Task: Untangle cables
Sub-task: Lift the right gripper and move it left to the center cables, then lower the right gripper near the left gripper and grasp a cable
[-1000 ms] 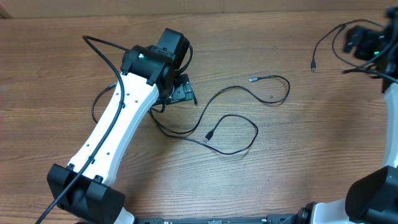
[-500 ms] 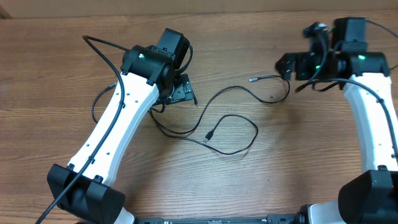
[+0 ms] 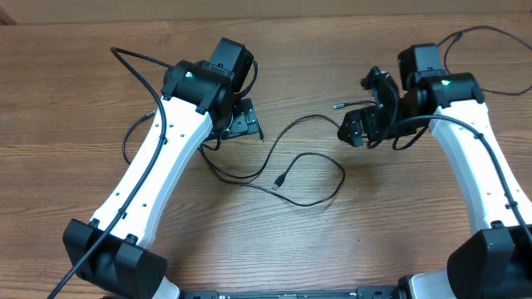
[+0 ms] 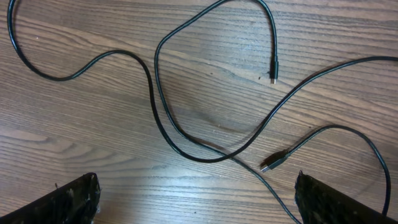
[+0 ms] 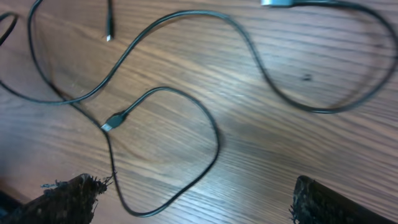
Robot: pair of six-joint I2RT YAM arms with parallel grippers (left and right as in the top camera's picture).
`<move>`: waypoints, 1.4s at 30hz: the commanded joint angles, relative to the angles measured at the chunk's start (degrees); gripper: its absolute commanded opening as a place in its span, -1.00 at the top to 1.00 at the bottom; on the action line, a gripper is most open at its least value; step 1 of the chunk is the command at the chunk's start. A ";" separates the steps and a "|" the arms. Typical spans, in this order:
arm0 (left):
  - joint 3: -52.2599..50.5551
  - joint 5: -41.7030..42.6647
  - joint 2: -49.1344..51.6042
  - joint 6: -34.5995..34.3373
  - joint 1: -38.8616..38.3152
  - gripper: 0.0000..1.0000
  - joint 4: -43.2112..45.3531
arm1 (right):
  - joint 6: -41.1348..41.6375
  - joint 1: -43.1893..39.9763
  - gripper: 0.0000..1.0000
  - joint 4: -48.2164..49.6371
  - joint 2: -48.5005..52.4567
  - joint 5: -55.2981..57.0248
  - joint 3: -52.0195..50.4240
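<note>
Thin black cables [image 3: 293, 126] lie crossed on the wooden table between my arms. One ends in a plug [image 3: 281, 178] and loops round to the right [image 3: 342, 176]. Another ends in a small plug [image 3: 337, 106] near my right gripper [image 3: 359, 130]. My left gripper [image 3: 242, 121] hovers over the tangle's left side. In the left wrist view the gripper [image 4: 199, 208] is open and empty above the crossing cables [image 4: 155, 106] and a USB plug [image 4: 272, 163]. In the right wrist view the gripper [image 5: 199, 205] is open and empty above a cable loop [image 5: 214, 134] and a plug [image 5: 113, 122].
Thick black arm cables run along the left arm [image 3: 137, 62] and arch above the right arm [image 3: 465, 35]. The arm bases [image 3: 112, 262] stand at the front edge of the wooden table [image 3: 399, 224].
My right arm has swung in from the far right edge to the centre and now hangs over the right end of the cables. The left arm and the cables have not moved.
</note>
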 commanded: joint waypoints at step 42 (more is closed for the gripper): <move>0.09 0.28 0.42 0.70 0.22 -1.00 0.04 | -26.45 27.56 -0.88 54.73 8.09 -14.01 -29.33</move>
